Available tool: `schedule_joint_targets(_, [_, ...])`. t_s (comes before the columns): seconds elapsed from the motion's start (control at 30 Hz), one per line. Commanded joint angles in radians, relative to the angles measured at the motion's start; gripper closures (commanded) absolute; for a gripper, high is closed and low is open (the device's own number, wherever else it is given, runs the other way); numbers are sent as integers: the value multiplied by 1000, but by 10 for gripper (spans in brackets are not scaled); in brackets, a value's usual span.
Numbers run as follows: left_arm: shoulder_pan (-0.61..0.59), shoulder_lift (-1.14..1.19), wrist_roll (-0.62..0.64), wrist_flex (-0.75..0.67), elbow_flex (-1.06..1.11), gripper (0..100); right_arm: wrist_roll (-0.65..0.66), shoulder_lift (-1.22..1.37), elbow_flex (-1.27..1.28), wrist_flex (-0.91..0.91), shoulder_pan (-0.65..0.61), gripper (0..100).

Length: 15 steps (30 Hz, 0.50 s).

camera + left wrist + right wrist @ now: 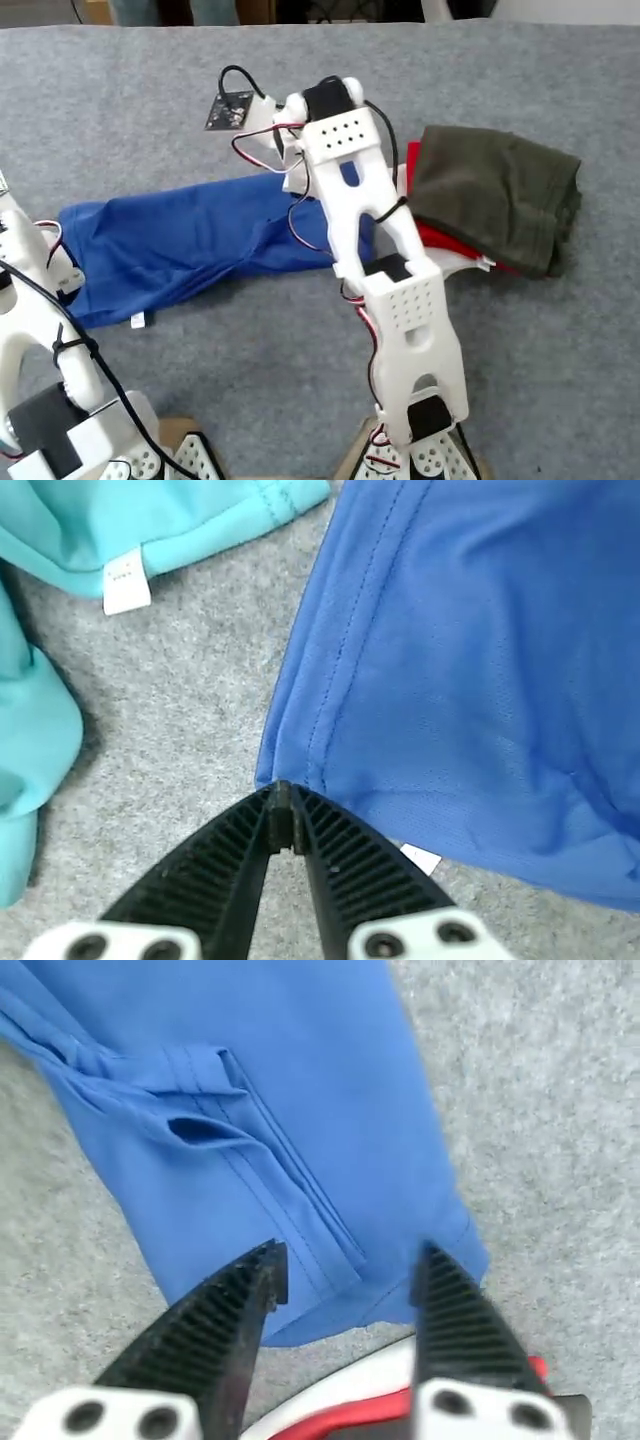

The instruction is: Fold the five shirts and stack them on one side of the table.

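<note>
A blue shirt (pixel 180 240) lies stretched out across the grey table, from the left side to the middle. In the left wrist view my left gripper (pixel 283 810) is shut and empty just over a corner of the blue shirt (pixel 470 660) at its left end. My right gripper (pixel 350 1255) hangs open just above the other end of the blue shirt (pixel 270 1090), one finger on each side of a hemmed corner. An olive shirt (pixel 495 190) lies folded on top of a red shirt (pixel 440 240) at the right. Teal shirts (pixel 150 515) lie beside the left gripper.
The right arm (pixel 400 290) stretches from the front edge over the middle of the table. The left arm (pixel 30 300) stands at the front left. A red and white edge of the stack (pixel 330 1422) sits close under the right gripper. Grey carpet-like table (pixel 150 100) is bare at the back left.
</note>
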Motion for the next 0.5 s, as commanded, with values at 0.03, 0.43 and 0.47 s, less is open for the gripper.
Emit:
schedule_joint_targets(0.03, [-64,-54,-29,-17,-70,971,-89,-73,8,9,-49,955])
schedule_joint_targets(0.43, [-242,-54,-137,-12,-136,971,-316,27,286,-322,-180,977])
schedule_joint_targets(0.47, [-251,-54,-150,-12,-136,971,-331,38,288,-358,-183,977])
